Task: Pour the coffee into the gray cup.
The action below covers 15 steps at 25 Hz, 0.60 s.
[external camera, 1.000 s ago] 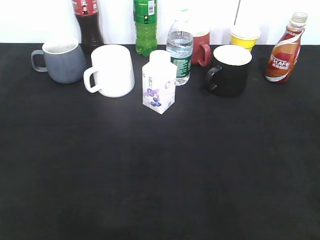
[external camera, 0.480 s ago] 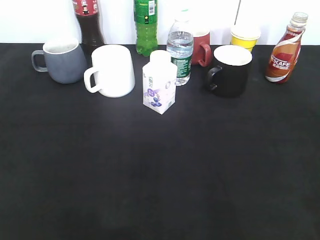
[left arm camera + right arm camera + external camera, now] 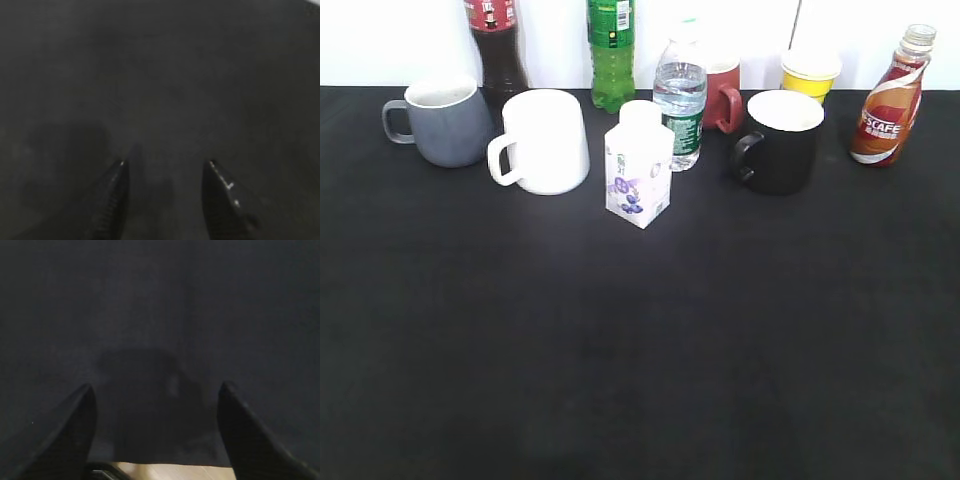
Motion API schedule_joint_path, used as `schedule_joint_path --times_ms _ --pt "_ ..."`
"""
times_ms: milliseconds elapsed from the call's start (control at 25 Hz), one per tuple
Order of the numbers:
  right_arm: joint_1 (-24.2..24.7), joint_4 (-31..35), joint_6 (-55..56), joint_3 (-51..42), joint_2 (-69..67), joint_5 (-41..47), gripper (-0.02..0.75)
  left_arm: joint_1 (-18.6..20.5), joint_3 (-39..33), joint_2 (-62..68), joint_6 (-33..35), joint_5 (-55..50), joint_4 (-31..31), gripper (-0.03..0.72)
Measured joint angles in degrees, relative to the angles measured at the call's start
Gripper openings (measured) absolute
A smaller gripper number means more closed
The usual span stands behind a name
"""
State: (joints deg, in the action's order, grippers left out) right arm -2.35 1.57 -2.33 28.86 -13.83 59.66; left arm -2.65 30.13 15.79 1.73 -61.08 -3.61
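Note:
The coffee bottle (image 3: 887, 100), with its red-brown and white swirled label, stands upright at the far right back of the black table. The gray cup (image 3: 448, 122) stands at the far left back, handle to the left. Neither gripper shows in the exterior view. My left gripper (image 3: 167, 164) is open and empty over bare black cloth. My right gripper (image 3: 156, 388) is open wide and empty over black cloth near the table's front edge. Neither wrist view shows the bottle or the cup.
Along the back stand a white mug (image 3: 542, 141), a white carton (image 3: 638, 167), a water bottle (image 3: 679, 100), a red mug (image 3: 722, 94), a black mug (image 3: 779, 141), a yellow cup (image 3: 809, 74), a cola bottle (image 3: 496, 44) and a green bottle (image 3: 611, 50). A wooden floor strip (image 3: 170, 471) shows below the cloth's edge.

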Motion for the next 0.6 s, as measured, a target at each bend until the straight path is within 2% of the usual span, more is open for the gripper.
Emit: schedule_joint_path --times_ms 120,280,400,600 --pt "0.0 0.0 0.0 0.0 2.9 0.0 0.587 1.6 0.0 -5.6 0.0 0.0 0.0 0.355" --pt "0.8 0.0 0.0 -0.1 8.5 0.0 0.587 2.7 0.0 -15.0 0.0 0.1 0.0 0.305" --pt "0.8 0.0 0.0 -0.1 13.7 0.0 0.587 2.7 -0.1 -16.2 0.0 0.1 0.0 0.247" --pt "0.8 0.0 0.0 -0.1 14.3 0.0 0.587 2.7 -0.1 -16.2 0.0 0.1 0.0 0.229"
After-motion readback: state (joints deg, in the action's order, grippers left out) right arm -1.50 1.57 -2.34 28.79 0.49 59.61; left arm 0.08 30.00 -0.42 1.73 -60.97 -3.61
